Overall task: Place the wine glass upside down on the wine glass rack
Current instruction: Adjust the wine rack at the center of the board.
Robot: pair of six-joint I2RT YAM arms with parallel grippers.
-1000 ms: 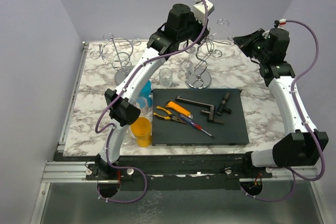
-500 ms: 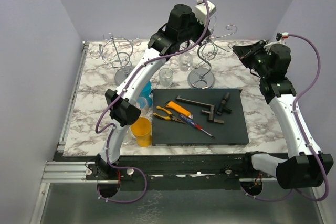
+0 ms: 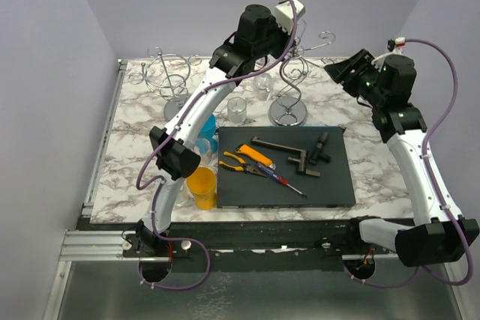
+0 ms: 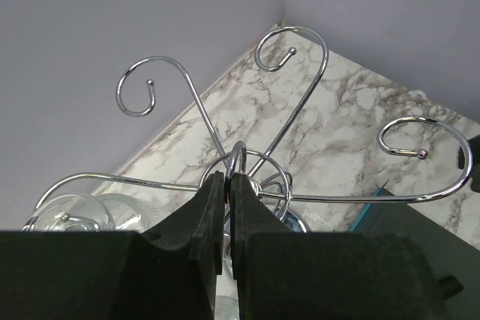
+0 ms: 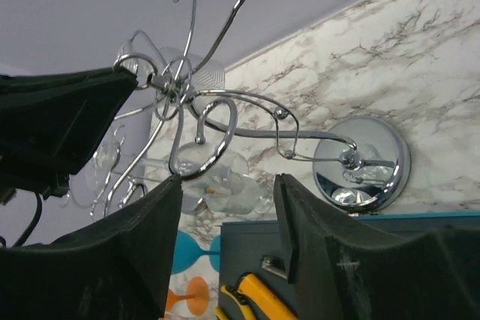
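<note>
The wine glass (image 3: 262, 86) seems already to hang bowl-down from a curled arm of the rack (image 3: 289, 91), which stands at the back of the marble worktop (image 3: 142, 133), just behind the black mat (image 3: 337, 177); in the left wrist view its round foot sits over the wire at the lower left, though the bowl is partly hidden there. The left pincer (image 4: 228, 181) has its jaws together, clamped on the small loop at the top of the rack, as if to steady it; the right pincer (image 5: 227, 179) has its jaws apart with nothing between them, the glass showing beyond the gap. I judge the step in hand to be the letting-go, the hanging itself nearly or wholly done; the next move calls for the right arm to draw back clear of the curled wires without snagging one, and for the left to release the loop gently, so that the rack does not rock and shake the glass loose. No brand, label or writing can be read anywhere; the pliers (image 3: 247, 157) and the yellow cup (image 3: 201, 187) show none.
</note>
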